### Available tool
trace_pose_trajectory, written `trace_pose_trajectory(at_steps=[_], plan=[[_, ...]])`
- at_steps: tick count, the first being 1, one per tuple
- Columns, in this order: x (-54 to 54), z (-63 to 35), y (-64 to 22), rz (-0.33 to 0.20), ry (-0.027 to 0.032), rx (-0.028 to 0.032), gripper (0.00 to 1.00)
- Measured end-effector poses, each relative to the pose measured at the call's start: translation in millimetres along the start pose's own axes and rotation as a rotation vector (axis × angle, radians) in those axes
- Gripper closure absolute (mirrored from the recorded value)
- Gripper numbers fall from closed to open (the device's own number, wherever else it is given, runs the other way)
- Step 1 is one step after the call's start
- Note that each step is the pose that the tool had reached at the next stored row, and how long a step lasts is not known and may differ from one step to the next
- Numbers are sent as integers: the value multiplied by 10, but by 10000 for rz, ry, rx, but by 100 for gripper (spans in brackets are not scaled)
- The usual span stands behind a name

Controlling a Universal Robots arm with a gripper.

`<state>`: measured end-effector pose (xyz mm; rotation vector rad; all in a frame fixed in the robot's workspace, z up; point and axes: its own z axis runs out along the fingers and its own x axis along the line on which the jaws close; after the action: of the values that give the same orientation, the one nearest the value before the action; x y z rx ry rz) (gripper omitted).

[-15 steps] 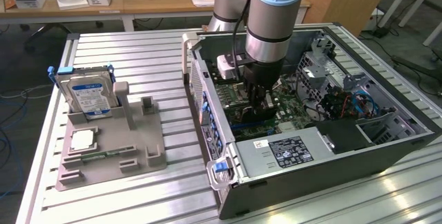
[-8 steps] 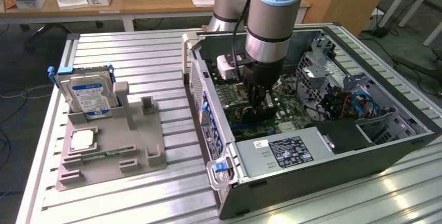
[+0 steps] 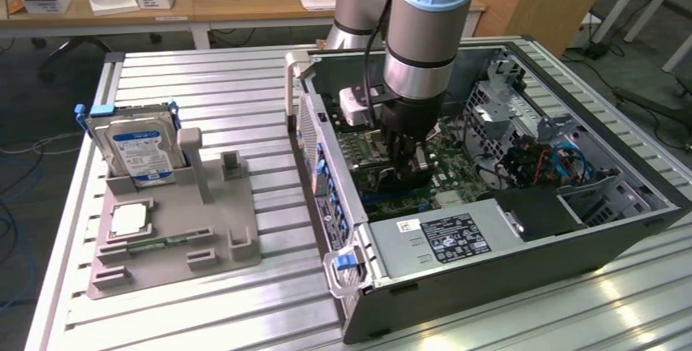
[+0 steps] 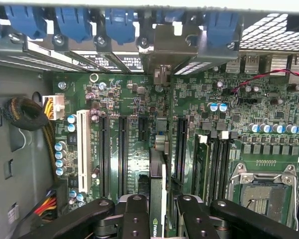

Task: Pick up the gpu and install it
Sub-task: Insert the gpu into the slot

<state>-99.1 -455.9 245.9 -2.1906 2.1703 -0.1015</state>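
My gripper (image 3: 409, 171) reaches down into the open computer case (image 3: 487, 286), just above the green motherboard (image 3: 449, 181). In the wrist view the gripper (image 4: 159, 216) is shut on the gpu (image 4: 157, 172), a thin dark card seen edge-on with a green logo near the black fingers (image 4: 137, 216). The card stands upright over the motherboard (image 4: 124, 94), in line with the long expansion slots (image 4: 122, 149). Its silvery end bracket (image 4: 164, 47) sits at the case's rear wall among the blue latches (image 4: 70, 22). I cannot tell whether the card's edge sits in a slot.
On the exterior view's left a grey fixture (image 3: 216, 241) holds an upright silver hard drive (image 3: 135, 152), a square chip (image 3: 128, 220) and a small green memory stick (image 3: 162, 243). In the case are a power supply (image 3: 449, 237), a cable bundle (image 4: 25, 112) and an empty processor socket (image 4: 261, 191).
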Motion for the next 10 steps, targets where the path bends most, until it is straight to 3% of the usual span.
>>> trace_pose_trajectory(at_steps=[10], plan=[[0, 2, 1, 0, 2, -1, 74]])
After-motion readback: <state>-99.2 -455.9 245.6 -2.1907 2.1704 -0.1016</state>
